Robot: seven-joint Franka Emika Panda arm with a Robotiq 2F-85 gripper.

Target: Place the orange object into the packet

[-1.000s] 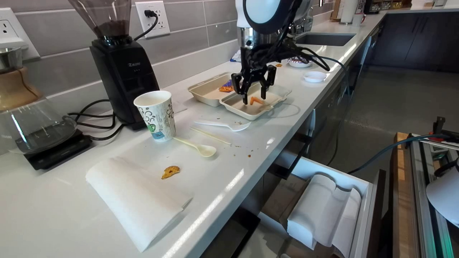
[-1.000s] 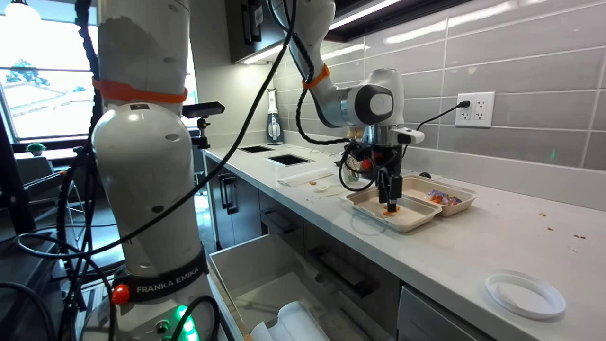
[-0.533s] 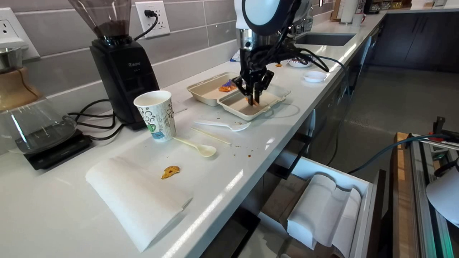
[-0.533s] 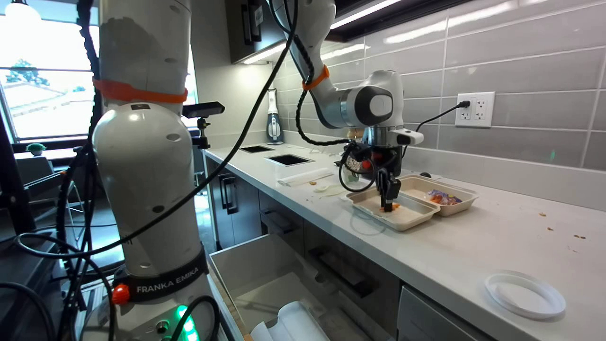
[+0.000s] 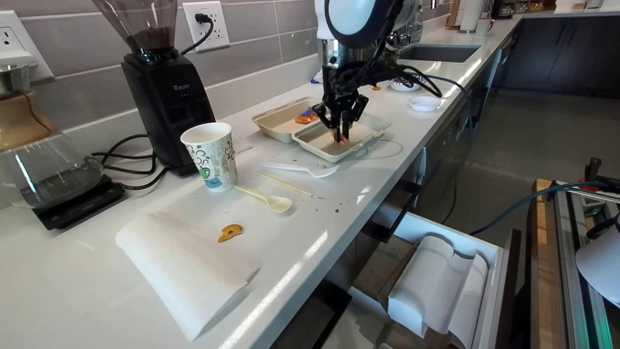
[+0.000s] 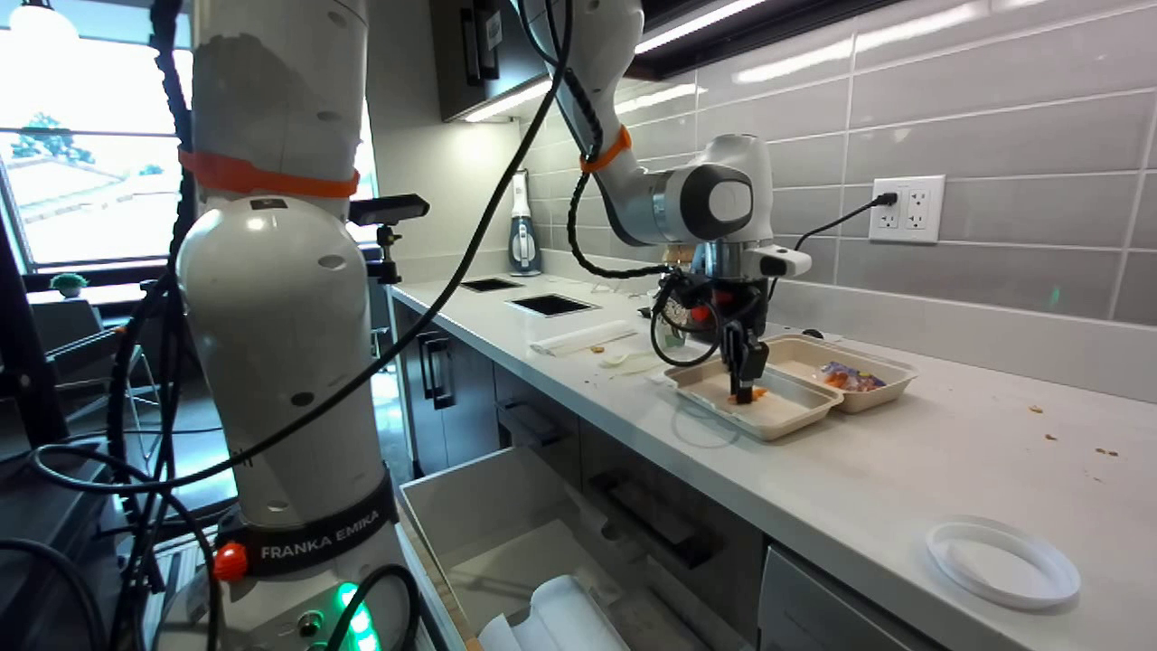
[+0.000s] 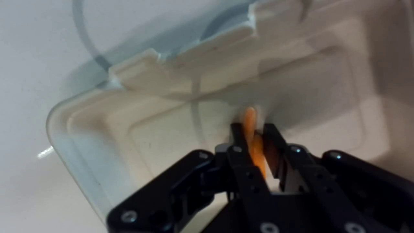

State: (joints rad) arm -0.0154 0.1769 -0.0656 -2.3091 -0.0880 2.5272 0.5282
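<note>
The orange object (image 7: 249, 121) is two small bright orange pieces lying lengthwise in the near half of a beige clamshell tray (image 7: 168, 129). My gripper (image 7: 254, 129) points down into that tray with its fingers close together around the pieces and appears shut on them. In both exterior views the fingertips (image 5: 341, 139) are at the tray floor (image 6: 743, 398), with orange showing beside them (image 6: 758, 392). No container with a dark brownish-red inside shows. A small purple-and-orange plastic bag (image 5: 306, 115) lies in the tray's other half; it also shows in an exterior view (image 6: 850, 377).
A white fork (image 5: 315, 171), a pale spoon (image 5: 277, 203), a paper cup (image 5: 211, 160), a flat orange-brown scrap (image 5: 230, 232) and a paper towel (image 5: 179, 266) lie along the counter. A coffee grinder (image 5: 167, 102) stands by the wall. A drawer (image 6: 506, 506) is open below.
The fingers were apart on both sides of the orange pieces and have closed together. The gripper and the clamshell tray have shifted slightly left in an exterior view.
</note>
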